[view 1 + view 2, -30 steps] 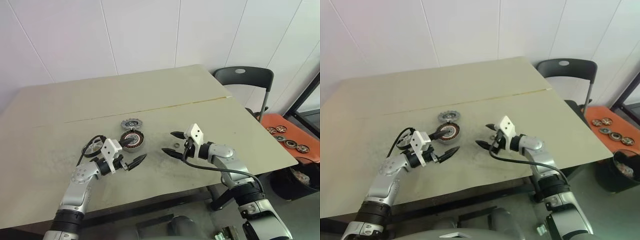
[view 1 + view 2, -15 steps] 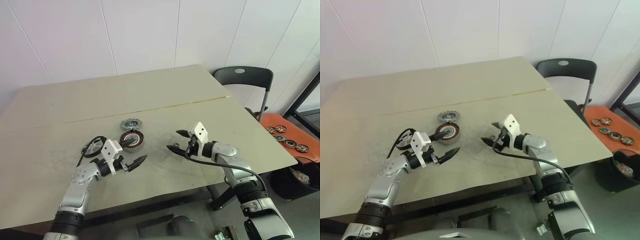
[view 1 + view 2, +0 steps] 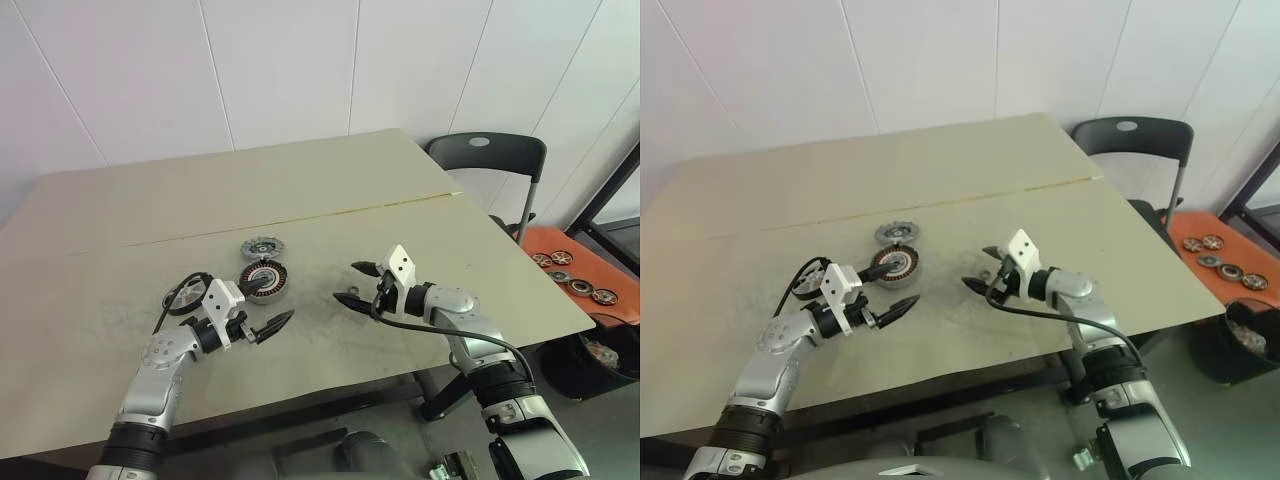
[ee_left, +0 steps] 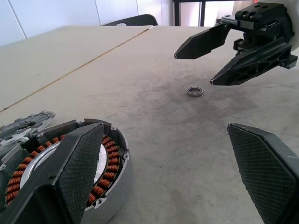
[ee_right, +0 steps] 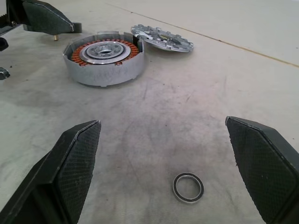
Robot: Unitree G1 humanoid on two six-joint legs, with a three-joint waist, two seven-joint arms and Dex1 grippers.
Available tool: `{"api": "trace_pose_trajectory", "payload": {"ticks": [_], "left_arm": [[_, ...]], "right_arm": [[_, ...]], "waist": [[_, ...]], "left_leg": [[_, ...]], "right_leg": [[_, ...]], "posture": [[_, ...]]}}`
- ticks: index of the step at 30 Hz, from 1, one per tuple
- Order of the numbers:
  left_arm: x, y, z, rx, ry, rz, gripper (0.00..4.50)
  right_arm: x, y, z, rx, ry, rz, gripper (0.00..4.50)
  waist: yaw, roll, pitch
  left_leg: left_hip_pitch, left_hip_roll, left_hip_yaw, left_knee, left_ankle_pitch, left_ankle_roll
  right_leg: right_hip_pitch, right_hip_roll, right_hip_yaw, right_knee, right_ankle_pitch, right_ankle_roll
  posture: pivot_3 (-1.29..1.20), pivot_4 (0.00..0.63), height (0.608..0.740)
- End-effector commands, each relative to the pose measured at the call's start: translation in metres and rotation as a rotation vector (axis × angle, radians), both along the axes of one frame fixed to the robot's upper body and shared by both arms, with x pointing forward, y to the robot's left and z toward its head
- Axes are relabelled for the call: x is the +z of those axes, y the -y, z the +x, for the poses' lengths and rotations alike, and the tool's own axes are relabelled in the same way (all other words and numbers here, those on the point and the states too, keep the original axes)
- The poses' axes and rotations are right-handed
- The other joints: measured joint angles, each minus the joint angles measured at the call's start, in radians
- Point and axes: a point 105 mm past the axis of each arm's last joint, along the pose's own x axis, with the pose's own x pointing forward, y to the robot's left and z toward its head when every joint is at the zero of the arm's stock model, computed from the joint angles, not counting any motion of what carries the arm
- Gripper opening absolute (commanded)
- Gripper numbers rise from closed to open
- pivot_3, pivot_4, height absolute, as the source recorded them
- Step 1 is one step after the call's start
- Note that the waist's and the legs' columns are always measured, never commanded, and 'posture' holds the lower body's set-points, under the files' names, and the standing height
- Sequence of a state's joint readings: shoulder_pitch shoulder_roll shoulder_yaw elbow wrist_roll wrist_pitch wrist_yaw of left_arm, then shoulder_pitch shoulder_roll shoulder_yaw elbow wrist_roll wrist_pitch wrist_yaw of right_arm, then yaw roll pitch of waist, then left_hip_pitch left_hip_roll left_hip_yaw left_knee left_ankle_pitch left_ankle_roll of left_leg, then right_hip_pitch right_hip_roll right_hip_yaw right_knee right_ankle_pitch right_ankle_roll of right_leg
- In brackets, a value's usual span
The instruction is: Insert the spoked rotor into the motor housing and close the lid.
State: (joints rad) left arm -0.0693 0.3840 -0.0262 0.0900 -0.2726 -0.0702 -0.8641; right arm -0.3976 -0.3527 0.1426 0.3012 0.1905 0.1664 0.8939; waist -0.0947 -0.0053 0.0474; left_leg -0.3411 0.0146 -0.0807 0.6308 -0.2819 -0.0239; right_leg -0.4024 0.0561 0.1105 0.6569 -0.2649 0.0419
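Even, bright indoor light; soft faint shadows under both arms on the table (image 3: 150, 210). No glare. Wrist views sharp at mid-distance, nearest fingertips slightly soft.

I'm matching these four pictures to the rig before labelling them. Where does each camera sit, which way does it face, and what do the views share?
Left and right eye views: on the head, looking forward and down over the beige table; both arms show.
Left wrist view: along the open left gripper, toward the copper-wound grey motor housing and the open right gripper.
Right wrist view: along the right gripper toward the housing and the round silvery-grey lid.
Shared: the small metal ring shows in both wrist views.
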Motion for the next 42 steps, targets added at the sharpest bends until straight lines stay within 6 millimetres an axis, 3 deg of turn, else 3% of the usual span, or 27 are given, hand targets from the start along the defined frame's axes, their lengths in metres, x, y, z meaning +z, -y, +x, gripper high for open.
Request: {"api": "trace_pose_trajectory", "payload": {"ticks": [1,8,15,29,36,42], "left_arm": [[0.012,-0.004,0.004,0.013,0.046,0.002,4.5],[0.019,-0.034,0.008,0.095,0.071,0.033,4.5],[0.014,-0.043,0.001,0.13,0.064,0.057,4.5],[0.013,-0.07,-0.001,0.207,0.057,0.104,4.5],[0.012,-0.081,-0.003,0.238,0.06,0.119,4.5],[0.012,-0.078,-0.004,0.242,0.063,0.112,4.5]], "right_arm": [[0.022,-0.018,0.001,0.062,0.069,0.034,4.46],[0.036,-0.059,0.01,0.227,0.13,-0.035,4.46],[0.03,-0.101,0.013,0.43,0.158,-0.247,4.46],[0.047,-0.141,0.022,0.607,0.244,-0.48,4.46],[0.03,-0.161,0.014,0.674,0.228,-0.563,4.46],[0.02,-0.171,0.013,0.658,0.217,-0.589,4.46]], "waist": [[-0.001,0.0,0.0],[-0.003,0.0,0.0],[-0.001,0.0,0.0],[-0.005,0.001,0.0],[-0.005,0.001,0.001],[-0.005,0.001,0.001]], "left_leg": [[0.0,0.0,0.0,0.0,0.0,0.0],[0.001,0.0,0.0,0.0,0.0,0.0],[0.0,0.0,0.0,0.0,0.0,0.0],[0.0,0.001,-0.001,-0.001,0.0,0.0],[-0.001,0.001,-0.001,-0.001,0.0,0.0],[-0.001,0.001,-0.001,0.0,0.0,0.0]], "right_leg": [[0.0,0.0,0.0,0.0,0.0,0.0],[-0.001,0.001,0.0,0.002,0.0,0.0],[-0.002,0.0,0.0,0.002,0.002,0.003],[-0.004,0.0,-0.001,0.005,0.002,0.002],[-0.004,-0.002,-0.001,0.005,0.001,0.001],[-0.004,-0.003,-0.001,0.006,0.0,0.0]], "posture": [[0.0,0.0,0.74],[0.0,0.0,0.74],[0.0,0.0,0.74],[0.0,0.0,0.74],[0.0,0.0,0.74],[0.0,0.0,0.74]]}}
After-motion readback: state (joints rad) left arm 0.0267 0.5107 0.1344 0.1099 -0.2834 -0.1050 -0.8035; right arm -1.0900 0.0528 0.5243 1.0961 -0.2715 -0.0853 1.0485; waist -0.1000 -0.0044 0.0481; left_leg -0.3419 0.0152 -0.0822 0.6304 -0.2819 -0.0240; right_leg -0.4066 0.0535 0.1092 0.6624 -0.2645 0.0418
